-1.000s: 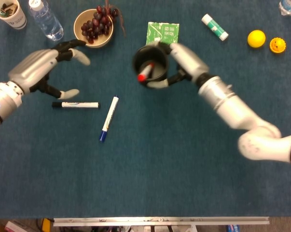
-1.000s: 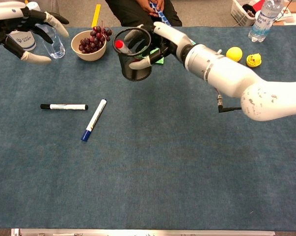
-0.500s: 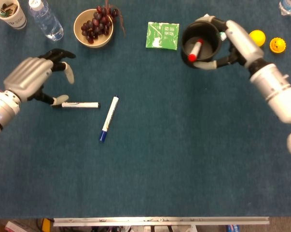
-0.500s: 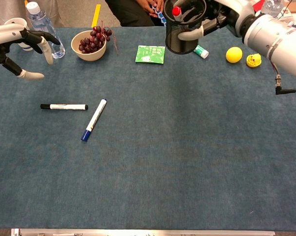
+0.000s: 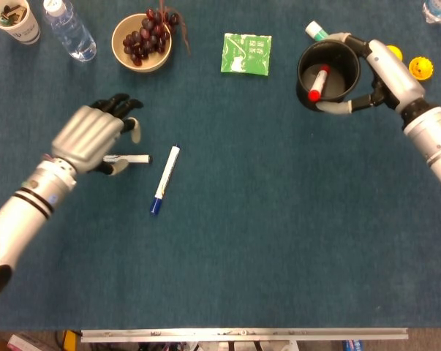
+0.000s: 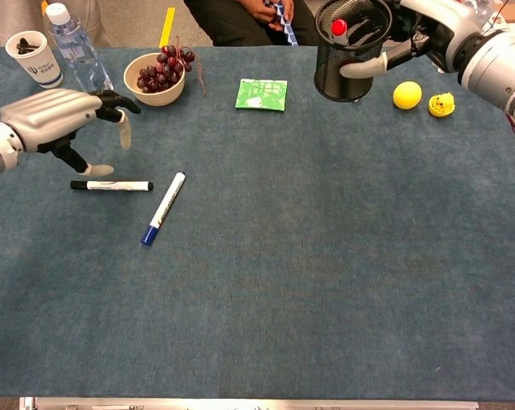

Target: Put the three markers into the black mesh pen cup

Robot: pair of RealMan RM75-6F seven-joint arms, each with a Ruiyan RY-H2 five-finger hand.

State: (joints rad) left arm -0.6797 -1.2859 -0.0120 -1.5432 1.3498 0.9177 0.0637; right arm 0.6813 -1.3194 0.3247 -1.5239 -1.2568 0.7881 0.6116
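Head view: since the earlier frame, the left hand [image 5: 96,135] has moved down and inward over the black-capped marker [image 5: 132,159], hiding the marker's left part, and the right hand [image 5: 374,69] has carried the black mesh pen cup [image 5: 328,73] further right. The left hand's fingers are spread and grasp nothing. The right hand wraps the cup from its right side. A red-capped marker [image 5: 316,82] leans inside the cup. The blue-capped marker [image 5: 164,179] lies free just right of the black-capped marker, with bare table [image 5: 279,234] on its right and below it. A green packet [image 5: 246,53] lies left of the cup.

Chest view: the left hand [image 6: 65,120] now hangs just above the black-capped marker [image 6: 112,184], thumb tip near its middle; contact cannot be told. The blue-capped marker [image 6: 163,207] lies slanted beside it. The right hand [image 6: 411,34] holds the cup [image 6: 347,51] raised at the far table edge, with the red-capped marker [image 6: 338,27] showing at the rim. The bowl of grapes [image 6: 159,75] sits behind the left hand.
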